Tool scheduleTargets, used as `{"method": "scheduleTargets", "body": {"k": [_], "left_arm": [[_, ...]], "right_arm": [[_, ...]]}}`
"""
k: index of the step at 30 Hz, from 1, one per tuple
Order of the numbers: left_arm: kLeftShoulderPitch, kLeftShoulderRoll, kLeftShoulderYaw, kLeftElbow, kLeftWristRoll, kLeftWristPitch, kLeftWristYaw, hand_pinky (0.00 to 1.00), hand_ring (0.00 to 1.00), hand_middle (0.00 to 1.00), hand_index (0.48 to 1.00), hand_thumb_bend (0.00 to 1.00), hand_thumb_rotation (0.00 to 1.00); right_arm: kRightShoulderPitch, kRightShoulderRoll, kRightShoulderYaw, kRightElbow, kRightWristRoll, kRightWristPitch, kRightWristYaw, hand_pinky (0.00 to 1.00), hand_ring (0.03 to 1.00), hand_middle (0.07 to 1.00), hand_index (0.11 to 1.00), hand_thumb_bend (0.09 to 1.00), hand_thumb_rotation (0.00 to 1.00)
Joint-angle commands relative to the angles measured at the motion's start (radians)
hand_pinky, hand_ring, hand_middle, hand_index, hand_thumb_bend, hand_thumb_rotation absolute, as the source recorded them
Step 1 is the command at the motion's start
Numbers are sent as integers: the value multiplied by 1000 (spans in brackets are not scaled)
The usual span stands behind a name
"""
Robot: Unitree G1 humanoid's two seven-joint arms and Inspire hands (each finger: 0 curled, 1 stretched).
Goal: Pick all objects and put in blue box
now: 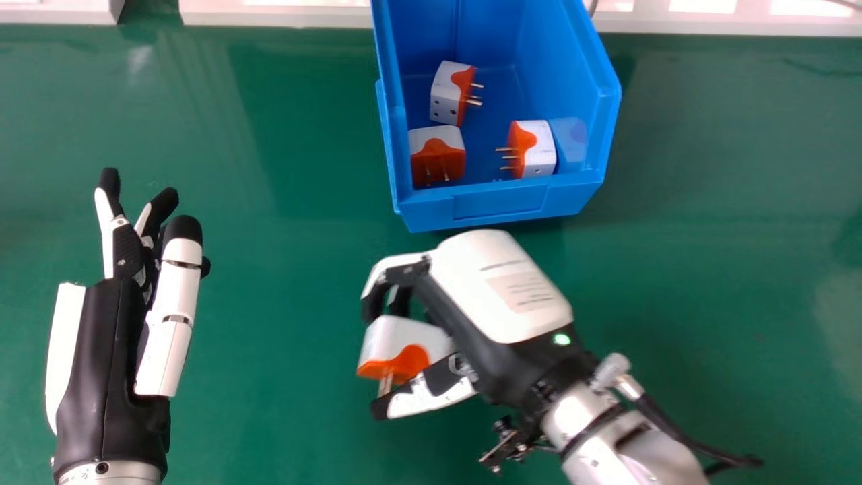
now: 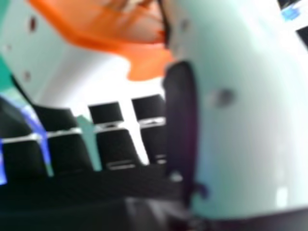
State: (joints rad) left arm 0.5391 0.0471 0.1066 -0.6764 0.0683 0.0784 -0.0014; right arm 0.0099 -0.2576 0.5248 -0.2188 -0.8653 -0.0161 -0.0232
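The right hand [image 1: 502, 289] pinches a plug [image 1: 390, 337], the box [image 1: 498, 204] lying at one o'clock from it. Carried too low, the plug could catch the box's near wall and slip free.

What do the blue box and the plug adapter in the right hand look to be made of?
Blue box: probably moulded plastic, semi-gloss; even colour throughout and soft sheen on the inner walls.
Plug adapter in the right hand: likely hard white and orange plastic, smooth; its prongs look like bare metal, from their shine.
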Motion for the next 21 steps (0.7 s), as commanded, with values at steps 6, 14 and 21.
{"method": "scheduleTargets", "body": {"k": [6,14,21], "left_arm": [[-17,2,13,2,-9,0,-2,818,929,952,972,301,897],[-30,-1,12,17,-11,-3,-2,818,928,952,971,304,894],[-27,-5,9,19,-13,-5,1,817,928,952,971,300,879]], "right_arm": [[-31,0,-132,-161,78,3,51,126,183,352,490,501,54],[-226,-2,-210,-52,98,-88,-26,37,76,138,472,490,132],[-441,-7,-228,135,55,-114,-83,31,67,116,469,491,141]]}}
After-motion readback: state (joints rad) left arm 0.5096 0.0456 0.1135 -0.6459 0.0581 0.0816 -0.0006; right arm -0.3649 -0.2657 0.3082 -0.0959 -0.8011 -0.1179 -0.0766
